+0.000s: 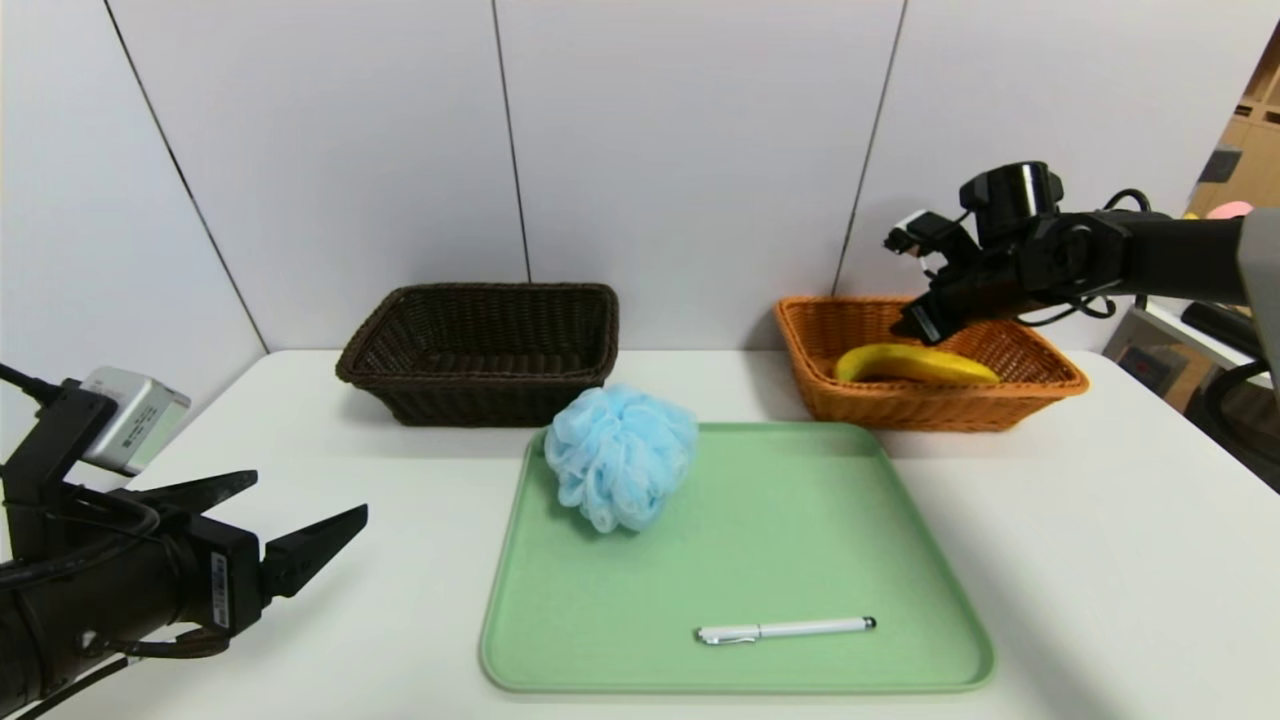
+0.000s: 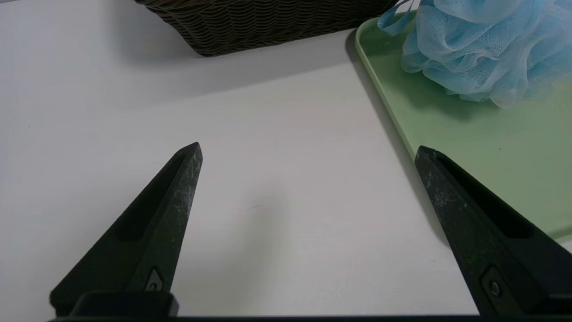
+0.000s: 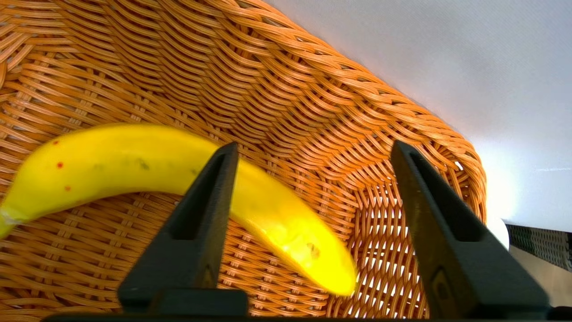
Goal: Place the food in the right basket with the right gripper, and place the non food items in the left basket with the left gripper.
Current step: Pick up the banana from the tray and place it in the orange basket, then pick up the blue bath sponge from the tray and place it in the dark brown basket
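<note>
Head view: white table [image 1: 400, 560] before pale panelled walls [image 1: 690, 150], wooden shelving [image 1: 1252, 150] at far right.

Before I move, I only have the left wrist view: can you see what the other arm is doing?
Observer: The right gripper is over the orange basket, fingers apart.
Operator: Is there any food in there?
Observer: Yes, a yellow banana lies inside.
Operator: I see the blue puff! Is anything else on the green tray?
Observer: A white pen lies near the tray's edge closest to the robot. Your left gripper is open, off beside the tray.
</note>
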{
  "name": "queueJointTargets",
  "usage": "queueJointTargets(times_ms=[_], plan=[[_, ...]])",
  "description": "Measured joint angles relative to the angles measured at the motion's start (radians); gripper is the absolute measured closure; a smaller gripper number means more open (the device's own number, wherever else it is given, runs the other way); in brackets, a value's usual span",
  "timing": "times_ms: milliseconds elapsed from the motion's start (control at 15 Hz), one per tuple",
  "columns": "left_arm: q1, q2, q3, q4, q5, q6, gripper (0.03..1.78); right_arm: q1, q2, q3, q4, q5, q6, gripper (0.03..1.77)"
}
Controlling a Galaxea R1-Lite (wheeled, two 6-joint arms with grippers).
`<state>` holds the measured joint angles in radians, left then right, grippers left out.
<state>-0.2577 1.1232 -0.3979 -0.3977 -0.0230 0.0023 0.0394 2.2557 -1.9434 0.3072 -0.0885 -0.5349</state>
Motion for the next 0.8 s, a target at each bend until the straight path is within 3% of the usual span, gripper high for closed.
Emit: queueJointTargets(times_ms=[467,800], plan=[[0.0,-0.021,0.0,0.001,0.007,0.002,0.12,0.002,-0.097,0.103,0.008,0.001,0.015,0.29],[0.0,-0.023,-0.006,0.0,0.007,0.003,0.12,0.001,-0.294,0.269,0.006,0.008,0.021,0.19]])
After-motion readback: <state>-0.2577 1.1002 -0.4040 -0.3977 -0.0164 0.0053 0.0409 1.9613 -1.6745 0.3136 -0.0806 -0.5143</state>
